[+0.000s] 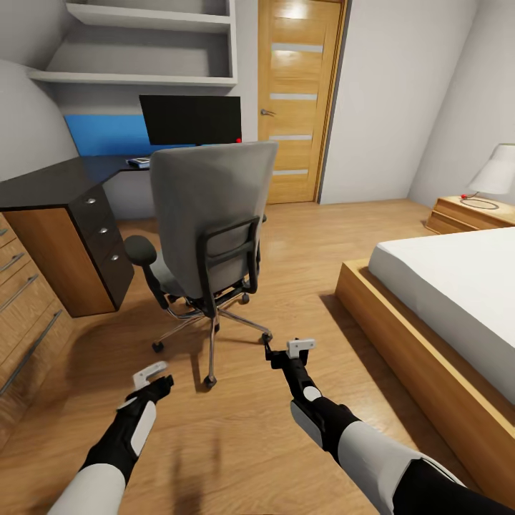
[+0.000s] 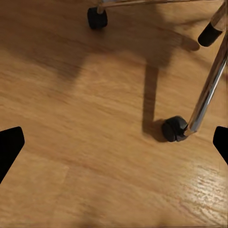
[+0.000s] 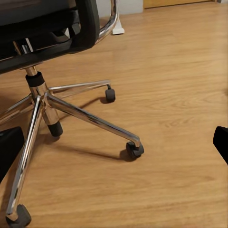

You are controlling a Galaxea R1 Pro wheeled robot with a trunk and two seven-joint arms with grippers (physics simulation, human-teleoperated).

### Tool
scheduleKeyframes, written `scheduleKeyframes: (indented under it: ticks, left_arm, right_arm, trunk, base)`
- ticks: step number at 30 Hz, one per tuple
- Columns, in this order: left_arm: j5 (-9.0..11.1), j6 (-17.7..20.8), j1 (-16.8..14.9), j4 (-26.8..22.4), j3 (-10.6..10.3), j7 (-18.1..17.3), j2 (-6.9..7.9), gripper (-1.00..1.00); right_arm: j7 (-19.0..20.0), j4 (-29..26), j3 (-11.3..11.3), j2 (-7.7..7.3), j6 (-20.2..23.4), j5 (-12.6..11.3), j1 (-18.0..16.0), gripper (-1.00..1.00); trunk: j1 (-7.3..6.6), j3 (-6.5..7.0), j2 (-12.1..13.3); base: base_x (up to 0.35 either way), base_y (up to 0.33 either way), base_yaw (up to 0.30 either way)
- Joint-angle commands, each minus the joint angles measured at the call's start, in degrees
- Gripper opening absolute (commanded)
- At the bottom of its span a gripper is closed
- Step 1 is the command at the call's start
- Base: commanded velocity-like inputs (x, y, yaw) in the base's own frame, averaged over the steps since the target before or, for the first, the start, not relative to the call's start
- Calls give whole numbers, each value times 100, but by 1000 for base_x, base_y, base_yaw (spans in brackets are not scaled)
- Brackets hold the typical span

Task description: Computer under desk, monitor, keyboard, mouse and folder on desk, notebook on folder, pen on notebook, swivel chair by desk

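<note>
Straight ahead of me the chair point(image 1: 207, 222) stands on the pale wood floor point(image 1: 300, 236), its grey padded back towards me, its chrome star base point(image 3: 71, 110) ending in black castors. Behind it the glossy black desk point(image 1: 50, 187) carries the flat, black-screened monitor point(image 1: 190, 119). My left gripper point(image 1: 151, 375) and right gripper point(image 1: 287, 350) hover low over the boards near the castors, both with jaws spread wide and holding nothing. An oak door point(image 1: 300, 100) is at the back, a white bed point(image 1: 458, 286) on my right.
</note>
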Motion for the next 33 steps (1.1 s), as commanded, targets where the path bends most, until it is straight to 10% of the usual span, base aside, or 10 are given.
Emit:
scheduleKeyframes:
  ticks: [1,5,9,14,19,25,33]
  left_arm:
    - [-25,27,-1,-12,10,16,-38,100]
    - [-641,-38,-5,-8,10,9,-318,100]
    - [-748,-379,-4,1,8,-1,-470,100]
    - [-787,-621,-3,-3,-188,44,-650,100]
    - [-764,-650,-4,-145,-812,79,-715,100]
    - [-733,-568,-3,-579,-946,86,-715,100]
    - [-698,133,-5,-994,-1163,104,-715,100]
  right_arm:
    - [-45,2,49,-2,-16,-24,-6,100]
    - [-57,8,49,-2,-8,-25,-4,100]
    - [-138,18,43,-2,-4,-30,-4,100]
    - [-363,20,48,-2,10,-32,-5,100]
    - [-804,14,27,-8,36,-32,-6,100]
    - [-1231,23,-60,-28,247,-58,-19,100]
    - [-1324,70,-662,-52,1713,-198,-721,100]
  trunk:
    - [-1,-5,-2]
    - [-1,-5,-2]
    - [-1,-5,-2]
    - [-1,-5,-2]
    - [-1,-5,-2]
    - [-1,-5,-2]
    - [-1,-5,-2]
  base:
    - [0,0,0]
    - [0,0,0]
    - [0,0,0]
    - [0,0,0]
    - [0,0,0]
    - [0,0,0]
    - [0,0,0]
